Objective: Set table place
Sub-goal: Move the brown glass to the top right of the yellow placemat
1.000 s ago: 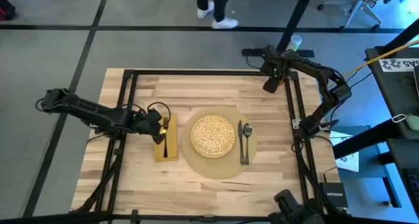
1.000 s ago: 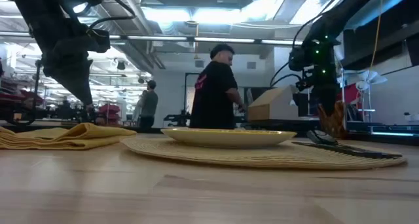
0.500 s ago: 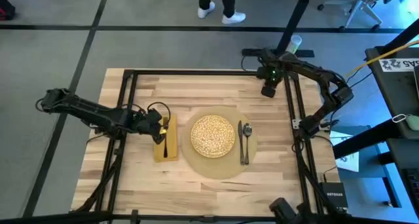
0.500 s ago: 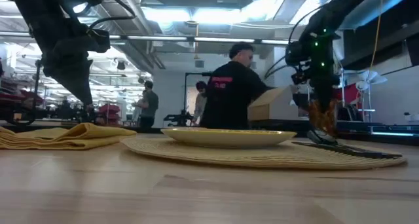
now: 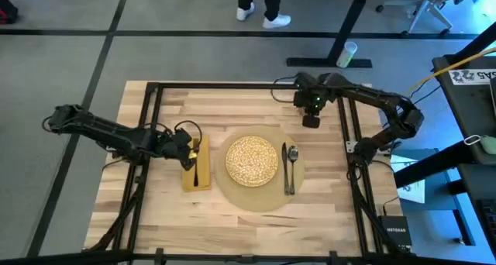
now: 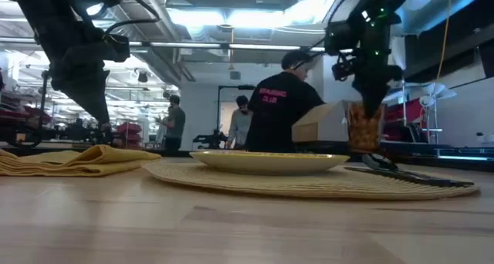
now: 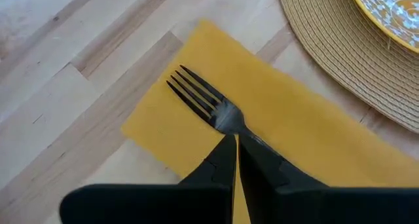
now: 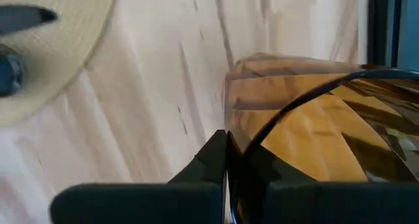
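Amber glass swings in from the corner toward the place setting

Amber and ribbed, the small glass (image 6: 364,127) hangs pinched by its rim in the right gripper (image 5: 310,118), whose jaws sit nearly shut on the glass wall, as the right wrist view shows. A second ago this gripper was near the upper right corner of the table, over the black rail; now it stands further left and lower, over bare wood above the dark spoon and knife (image 5: 289,166). In the low view the glass appears close to the light butcher-block surface (image 5: 232,102), though whether it touches I cannot tell. The left gripper (image 5: 188,150) has not moved: its jaws are closed, tips at the dark metal fork (image 7: 216,107) lying on the mustard-yellow napkin (image 7: 294,145). With the yellow-speckled round plate (image 5: 251,160) already on the round tan woven placemat (image 5: 256,199), the glass looks like the last piece to land.
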### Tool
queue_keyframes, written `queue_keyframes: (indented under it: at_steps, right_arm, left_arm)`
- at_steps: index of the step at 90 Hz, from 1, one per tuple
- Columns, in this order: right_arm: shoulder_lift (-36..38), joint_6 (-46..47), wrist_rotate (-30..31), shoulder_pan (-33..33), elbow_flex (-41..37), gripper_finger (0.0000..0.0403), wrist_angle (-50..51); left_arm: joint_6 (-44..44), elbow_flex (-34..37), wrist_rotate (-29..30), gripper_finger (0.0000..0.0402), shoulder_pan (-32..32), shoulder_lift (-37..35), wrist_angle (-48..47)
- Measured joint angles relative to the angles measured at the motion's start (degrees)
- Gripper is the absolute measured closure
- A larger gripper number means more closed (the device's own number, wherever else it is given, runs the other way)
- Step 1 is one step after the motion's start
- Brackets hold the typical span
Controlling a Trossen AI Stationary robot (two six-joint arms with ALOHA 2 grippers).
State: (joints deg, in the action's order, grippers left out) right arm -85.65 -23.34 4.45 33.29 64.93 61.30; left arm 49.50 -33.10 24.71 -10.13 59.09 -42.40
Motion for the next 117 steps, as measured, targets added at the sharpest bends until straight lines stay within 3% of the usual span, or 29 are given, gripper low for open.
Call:
queue_keyframes:
  at_steps: [19,63,117]
  right_arm:
    - [0.0,3.6,0.0,-5.4,0.0,0.04,-0.1]
    - [-4.2,5.1,-2.8,-10.6,0.0,0.04,-1.1]
    - [-4.3,5.6,-5.1,-11.6,0.0,0.04,-0.8]
  left_arm:
    - [0.0,0.0,0.0,0.0402,0.0,0.0,0.0]
    - [0.0,0.0,0.0,0.0402,0.0,0.0,1.3]
    - [0.0,0.0,0.0,0.0402,0.0,0.0,1.2]
